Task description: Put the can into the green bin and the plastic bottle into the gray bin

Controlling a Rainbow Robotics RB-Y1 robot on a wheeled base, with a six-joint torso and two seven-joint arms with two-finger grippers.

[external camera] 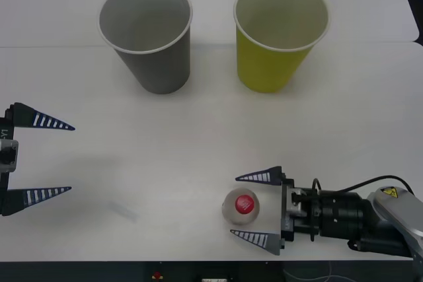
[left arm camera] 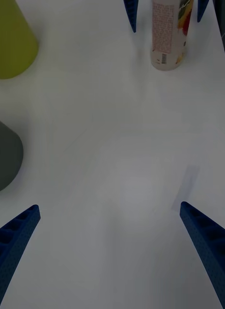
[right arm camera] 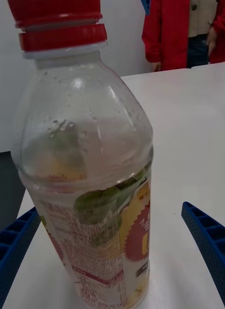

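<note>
Red-capped plastic bottle (external camera: 240,206): stood upright at the near bench (external camera: 198,137) edge, between the fingers, neither touching.
Right claw (external camera: 255,206): spread wide around the bottle.
Left claw (external camera: 59,158): spread open, well apart.
Gray bin (external camera: 151,34): upright, far side.
Green bin (external camera: 277,31): upright, beside it.

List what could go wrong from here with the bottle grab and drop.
1. The right gripper is open, its fingers on either side of the upright plastic bottle without touching; an uneven close could tip the bottle over.
2. The gray bin stands beside the green bin, on the far left; the carry could clip the green bin or end at it.
3. The left gripper hangs open near that route.
</note>
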